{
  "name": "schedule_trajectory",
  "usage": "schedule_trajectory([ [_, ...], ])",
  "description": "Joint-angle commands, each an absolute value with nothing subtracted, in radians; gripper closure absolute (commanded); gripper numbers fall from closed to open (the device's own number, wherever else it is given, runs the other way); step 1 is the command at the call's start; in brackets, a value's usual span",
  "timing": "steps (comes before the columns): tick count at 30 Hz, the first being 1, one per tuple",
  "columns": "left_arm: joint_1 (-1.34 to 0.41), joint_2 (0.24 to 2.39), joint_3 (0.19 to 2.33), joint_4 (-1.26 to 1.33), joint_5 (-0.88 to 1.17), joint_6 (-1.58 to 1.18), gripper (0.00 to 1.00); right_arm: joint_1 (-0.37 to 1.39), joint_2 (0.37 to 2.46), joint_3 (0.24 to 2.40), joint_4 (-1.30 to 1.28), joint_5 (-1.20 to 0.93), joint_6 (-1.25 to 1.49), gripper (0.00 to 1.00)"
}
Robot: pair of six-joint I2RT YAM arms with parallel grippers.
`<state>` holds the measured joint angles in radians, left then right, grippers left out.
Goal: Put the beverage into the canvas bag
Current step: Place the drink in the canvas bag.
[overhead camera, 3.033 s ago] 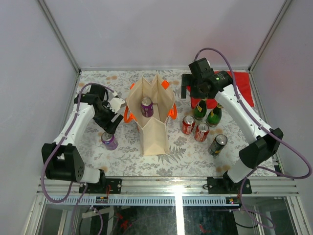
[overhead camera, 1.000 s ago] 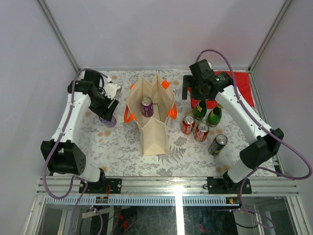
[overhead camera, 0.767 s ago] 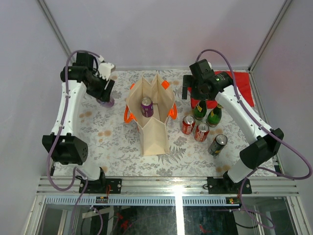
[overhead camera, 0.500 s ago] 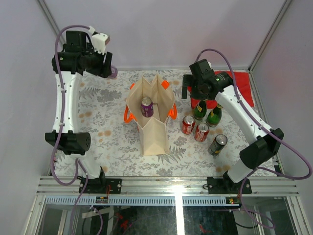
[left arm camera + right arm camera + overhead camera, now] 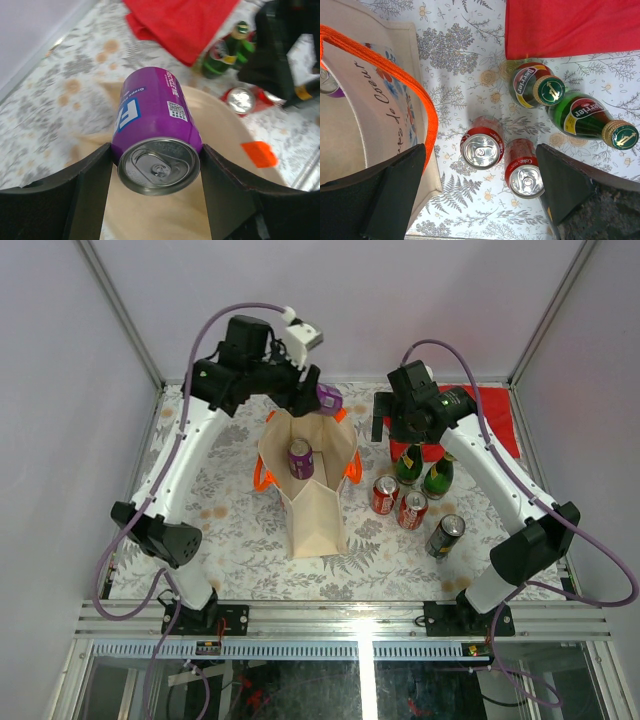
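The purple can [image 5: 156,145] is shiny metal with a silver top. The canvas bag [image 5: 380,105] is rough, dull cloth. The red cloth [image 5: 570,25] looks soft and matt. The green bottles [image 5: 582,119] are glossy glass. The red cans [image 5: 481,148] are shiny metal.

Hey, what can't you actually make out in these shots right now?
Left wrist: most of the bag mouth, hidden behind the held can.
Right wrist: the bagged can, cut off by the left edge.
Top: the bag's far end, under the held can; the dark can label, too small to read.
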<state>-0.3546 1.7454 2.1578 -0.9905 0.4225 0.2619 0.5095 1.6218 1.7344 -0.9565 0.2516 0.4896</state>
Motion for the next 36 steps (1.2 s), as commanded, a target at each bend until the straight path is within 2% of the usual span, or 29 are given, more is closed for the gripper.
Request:
schedule_trajectory([
  [1, -0.424, 1.695, 2.115, -0.816, 0.455, 0.260, 1.00, 0.503, 1.581, 1.766, -0.958, 0.290, 0.504, 0.01],
  [13, -0.453, 1.645, 1.908, -0.812, 0.399, 0.319, 1.00, 0.503, 1.533, 1.706, -0.960, 0.306, 0.528, 0.01],
  [17, -0.480, 1.678, 1.878, -0.882, 0.389, 0.369, 1.00, 0.504, 1.535, 1.699, -0.952, 0.300, 0.530, 0.01],
  [22, -0.517, 1.729, 1.814, -0.831, 0.351, 0.393, 1.00, 0.504, 1.547, 1.713, -0.951, 0.292, 0.527, 0.01],
  [36, -0.531, 1.949, 1.863, -0.777, 0.177, 0.388, 1.00, 0.503, 1.518, 1.695, -0.974, 0.313, 0.547, 0.01],
])
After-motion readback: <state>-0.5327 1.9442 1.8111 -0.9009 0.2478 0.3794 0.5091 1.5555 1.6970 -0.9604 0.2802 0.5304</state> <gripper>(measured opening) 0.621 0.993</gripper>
